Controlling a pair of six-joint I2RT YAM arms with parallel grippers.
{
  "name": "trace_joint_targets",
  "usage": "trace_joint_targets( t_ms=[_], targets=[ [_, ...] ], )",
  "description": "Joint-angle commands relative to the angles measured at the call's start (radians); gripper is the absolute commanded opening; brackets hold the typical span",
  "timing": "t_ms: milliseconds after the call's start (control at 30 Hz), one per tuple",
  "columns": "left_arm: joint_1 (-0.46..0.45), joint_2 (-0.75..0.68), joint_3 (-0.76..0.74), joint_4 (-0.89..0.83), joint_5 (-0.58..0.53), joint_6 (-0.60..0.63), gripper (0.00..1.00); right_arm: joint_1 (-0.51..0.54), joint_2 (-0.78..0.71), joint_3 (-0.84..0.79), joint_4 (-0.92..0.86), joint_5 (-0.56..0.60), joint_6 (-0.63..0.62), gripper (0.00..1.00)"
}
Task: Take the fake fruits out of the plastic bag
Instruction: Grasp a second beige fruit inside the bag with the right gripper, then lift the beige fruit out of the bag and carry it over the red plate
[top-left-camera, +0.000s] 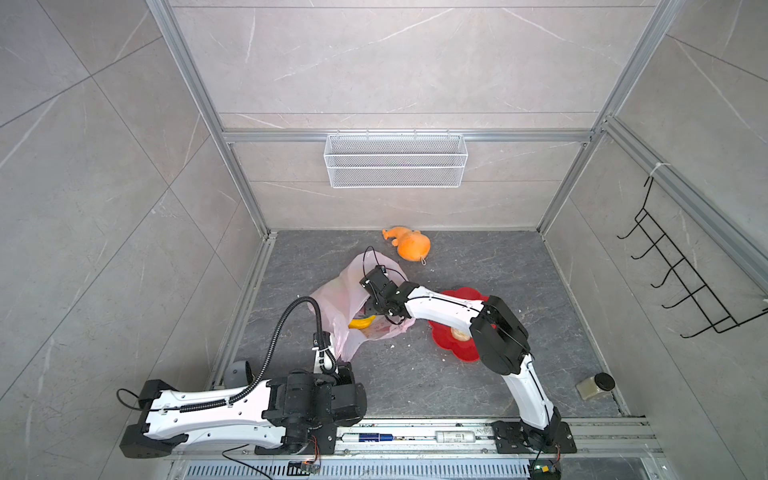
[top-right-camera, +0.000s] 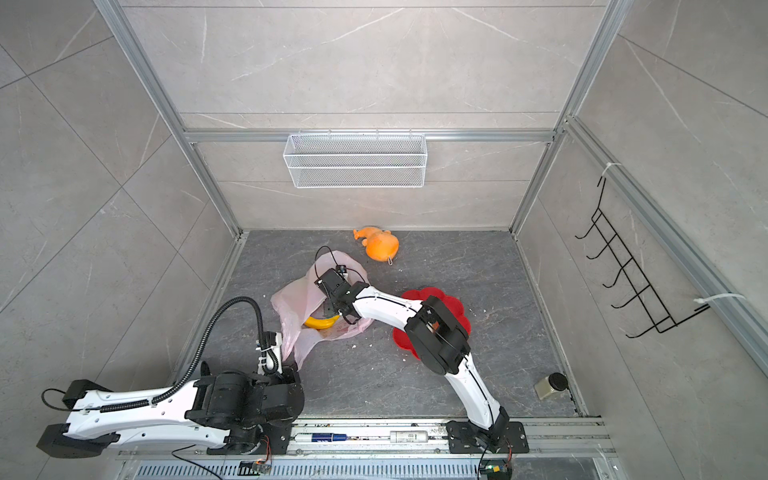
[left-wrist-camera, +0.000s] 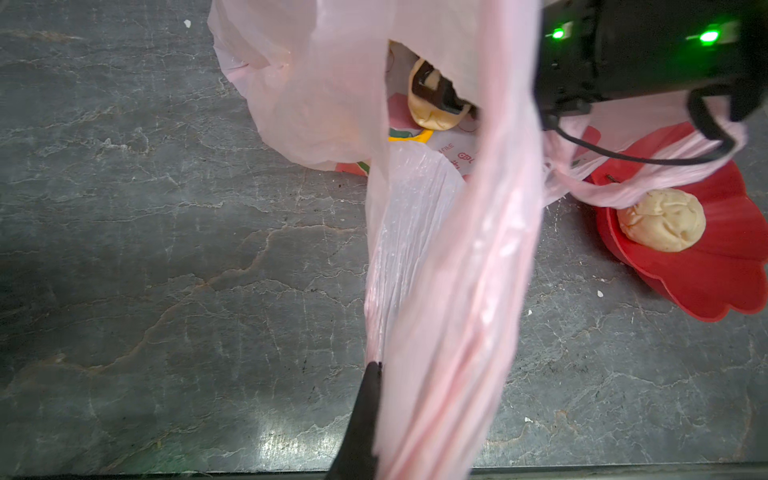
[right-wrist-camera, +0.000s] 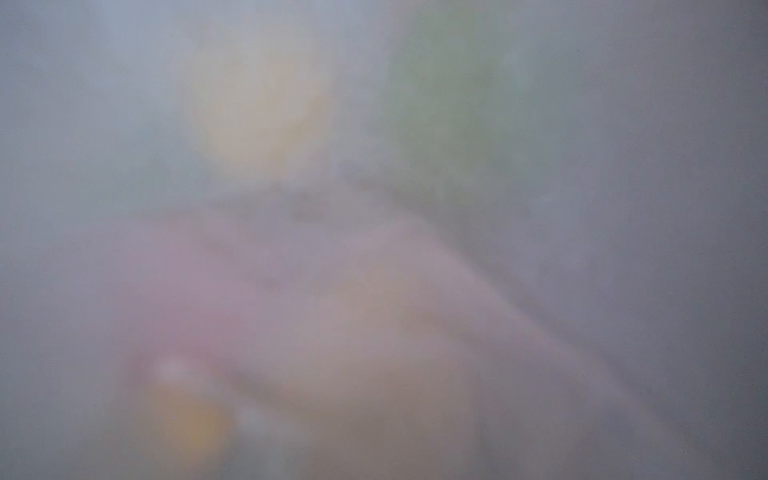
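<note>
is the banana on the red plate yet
No, the banana lies inside the plastic bag; only a beige fruit sits on the red plate.

We see the plastic bag (left-wrist-camera: 415, 216) as thin translucent pale-pink film, finely crinkled, with a faint sheen along its folds. The bench (left-wrist-camera: 166, 249) looks like dark grey veined stone, smooth, with dull gleams. The banana (top-left-camera: 361, 322) is smooth yellow plastic. The beige fruit (left-wrist-camera: 663, 220) looks matt and creased, faintly grainy; the red plate (left-wrist-camera: 715, 274) under it is smooth plastic with a soft shine. At the far side, the plush toy (top-left-camera: 411, 246) is fuzzy orange cloth, the mesh basket (top-left-camera: 395, 160) white-coated wire, the frame (top-left-camera: 270, 136) pale satin metal.
</note>
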Motion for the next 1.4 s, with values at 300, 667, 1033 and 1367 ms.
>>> trace_joint_targets(
  t_ms=[300,667,1033,1367],
  targets=[
    [-0.002,-0.031,0.042,-0.136,-0.113,-0.104,0.0,0.007,-0.208,-0.104,-0.032,-0.195,-0.153,0.38],
    [-0.001,0.037,0.09,-0.137,-0.128,-0.086,0.0,0.028,-0.346,-0.177,-0.168,-0.387,-0.292,0.37],
    [-0.001,0.028,0.091,-0.114,-0.149,-0.068,0.0,0.051,-0.577,-0.321,-0.326,-0.372,-0.321,0.37],
    [-0.001,0.041,0.092,-0.131,-0.136,-0.088,0.0,-0.094,-0.788,-0.396,-0.46,-0.21,-0.327,0.37]
  ],
)
